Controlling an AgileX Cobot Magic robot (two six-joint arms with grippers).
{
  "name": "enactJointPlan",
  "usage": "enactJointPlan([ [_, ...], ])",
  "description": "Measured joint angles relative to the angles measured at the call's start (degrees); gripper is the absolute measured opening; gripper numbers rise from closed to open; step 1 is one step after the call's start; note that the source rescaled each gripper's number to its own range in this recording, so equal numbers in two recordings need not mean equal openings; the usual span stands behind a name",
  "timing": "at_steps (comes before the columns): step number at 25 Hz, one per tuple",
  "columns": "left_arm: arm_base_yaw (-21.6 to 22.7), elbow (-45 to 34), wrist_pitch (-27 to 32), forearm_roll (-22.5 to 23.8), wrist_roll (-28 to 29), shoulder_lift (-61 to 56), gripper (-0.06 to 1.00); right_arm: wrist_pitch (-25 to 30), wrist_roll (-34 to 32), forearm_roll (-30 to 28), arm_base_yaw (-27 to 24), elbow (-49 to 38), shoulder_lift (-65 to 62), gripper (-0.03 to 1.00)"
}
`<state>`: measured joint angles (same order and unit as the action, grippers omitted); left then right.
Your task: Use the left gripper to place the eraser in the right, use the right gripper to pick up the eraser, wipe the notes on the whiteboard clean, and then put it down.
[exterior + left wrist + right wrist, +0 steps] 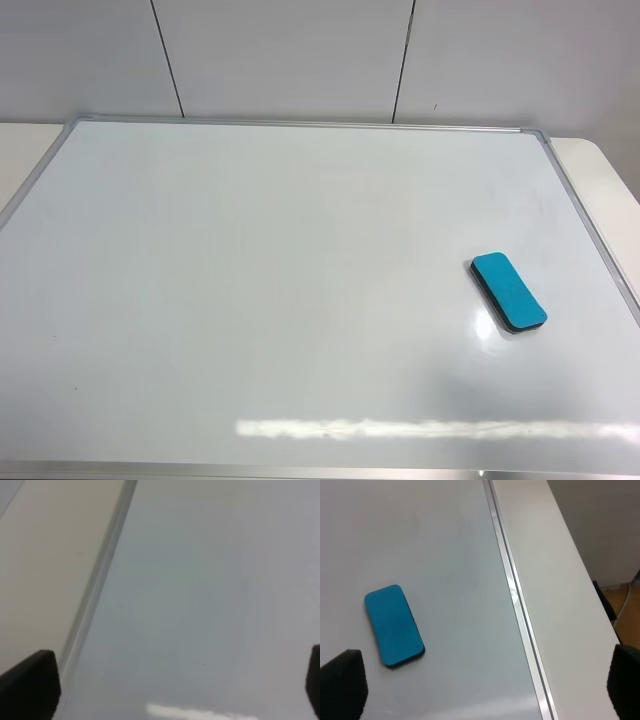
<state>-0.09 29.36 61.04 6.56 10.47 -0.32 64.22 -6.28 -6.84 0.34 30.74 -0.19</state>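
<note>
Right tool point(485, 680) spread wide, holding nothing; eraser point(394, 625) flat on whiteboard point(455, 545), nearer one fingertip.

no readable text, labels, brands or numbers anywhere

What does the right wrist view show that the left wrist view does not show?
Only the right wrist view shows the teal eraser lying flat on the whiteboard, apart from the frame, and the right tool with its jaws wide apart. Only the left wrist view shows the left tool, also spread wide and empty. Both show the glossy white board surface, its silver frame and the pale table beside it. No notes are visible in either.
</note>
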Motion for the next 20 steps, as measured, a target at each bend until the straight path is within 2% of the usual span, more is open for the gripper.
enactJointPlan([
  [20, 0.0, 0.0, 0.0, 0.0, 0.0, 0.0, 1.0, -0.6, -0.55, 0.0, 0.0, 0.0, 0.0, 0.92],
])
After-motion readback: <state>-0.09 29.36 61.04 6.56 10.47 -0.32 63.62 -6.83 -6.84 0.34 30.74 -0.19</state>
